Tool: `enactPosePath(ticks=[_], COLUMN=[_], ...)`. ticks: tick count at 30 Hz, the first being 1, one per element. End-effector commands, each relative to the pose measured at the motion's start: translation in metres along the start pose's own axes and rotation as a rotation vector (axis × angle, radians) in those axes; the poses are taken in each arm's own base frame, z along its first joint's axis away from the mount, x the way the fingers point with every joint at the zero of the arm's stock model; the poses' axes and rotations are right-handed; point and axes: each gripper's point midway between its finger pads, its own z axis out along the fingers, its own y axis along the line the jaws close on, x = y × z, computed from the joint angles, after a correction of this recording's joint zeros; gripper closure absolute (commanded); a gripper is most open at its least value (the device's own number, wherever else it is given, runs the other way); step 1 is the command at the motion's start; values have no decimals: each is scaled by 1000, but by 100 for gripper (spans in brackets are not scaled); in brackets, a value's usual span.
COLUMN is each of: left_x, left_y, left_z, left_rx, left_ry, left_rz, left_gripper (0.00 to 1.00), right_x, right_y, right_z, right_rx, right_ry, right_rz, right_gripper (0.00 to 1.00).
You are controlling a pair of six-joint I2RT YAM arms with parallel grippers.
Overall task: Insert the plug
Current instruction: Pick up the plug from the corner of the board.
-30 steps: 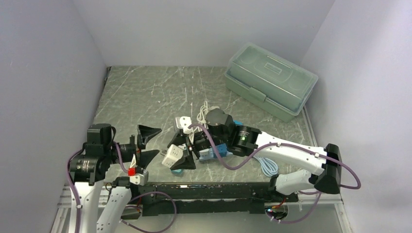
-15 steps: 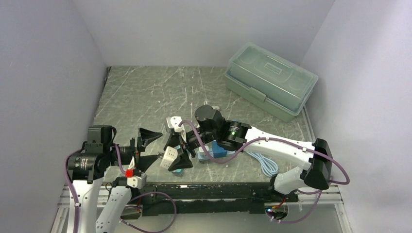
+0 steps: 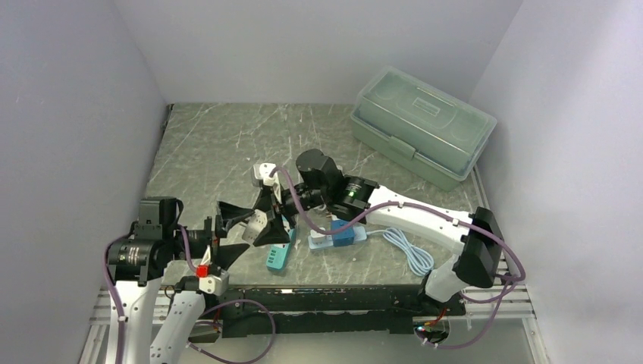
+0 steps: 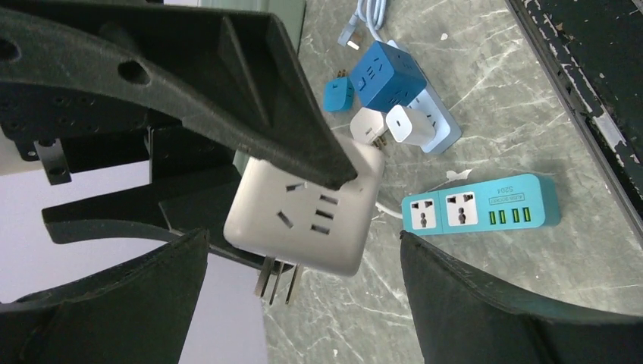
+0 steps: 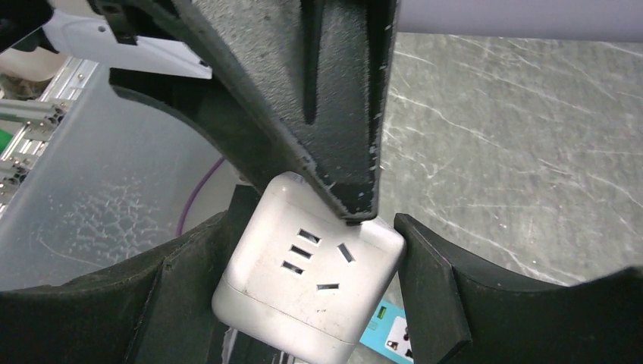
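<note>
The left fingers (image 3: 230, 206) stand wide apart, pointing at the plug (image 4: 303, 220) (a white cube, prongs hanging down in the left wrist view), which the right fingers (image 5: 432, 303) clamp from both sides, clear of the surface (image 3: 220, 144). Just right of it a teal strip (image 4: 479, 207) lies flat, sockets up; further right come a blue cube (image 4: 390, 72) against a white block (image 4: 438, 125), a loose pale cable (image 3: 413, 258), and at the back right a closed green box (image 3: 421, 125).

Robotics lab test cell
Left arm (image 3: 144, 262) and right arm (image 3: 413, 216) bolted by an aluminium rail (image 3: 102, 307) at the near edge; marbled tabletop (image 3: 220, 144) boxed by 3 plain walls (image 3: 318, 45).
</note>
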Motion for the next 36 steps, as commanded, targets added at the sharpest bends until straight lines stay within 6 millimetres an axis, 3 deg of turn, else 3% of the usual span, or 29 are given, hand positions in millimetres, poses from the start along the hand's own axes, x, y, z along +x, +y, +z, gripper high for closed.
enactPosePath(ticks=[1, 4, 10, 13, 17, 18, 19, 21, 27, 30, 36], left_x=[-51, -43, -24, -17, -16, -11, -6, 7, 38, 44, 44], left_y=[38, 41, 49, 53, 56, 55, 57, 60, 91, 102, 105], left_z=[2, 4, 12, 16, 20, 22, 23, 25, 22, 18, 17], left_rx=[-197, -189, -120, -130, -160, -154, -154, -146, -266, -288, -311], left_ry=[-241, -234, -208, -217, -249, -235, -222, -173, -30, -5, -7], left_rz=[592, 598, 642, 681, 704, 714, 729, 710, 682, 601, 537], left_gripper=[0, 2, 47, 60, 94, 100, 100, 100, 100, 100, 100], right_x=[-44, -47, -45, -46, -49, -48, -49, -54, -69, -64, -64], right_y=[-8, -9, -8, -15, -56, -71, -82, -94, -91, -88, -79], right_z=[-3, -1, 3, 5, -3, -10, -19, -37, -77, -83, -80], right_rx=[-17, -50, -116, -111, 55, 131, 184, 268, 433, 452, 366], right_ry=[-102, -102, -79, -83, -108, -120, -144, -222, -362, -411, -450], right_rz=[-96, -103, -100, -90, -12, 62, 96, 142, 111, 93, 57], right_gripper=[79, 79, 77, 71, 32, 6, 1, 0, 0, 0, 0])
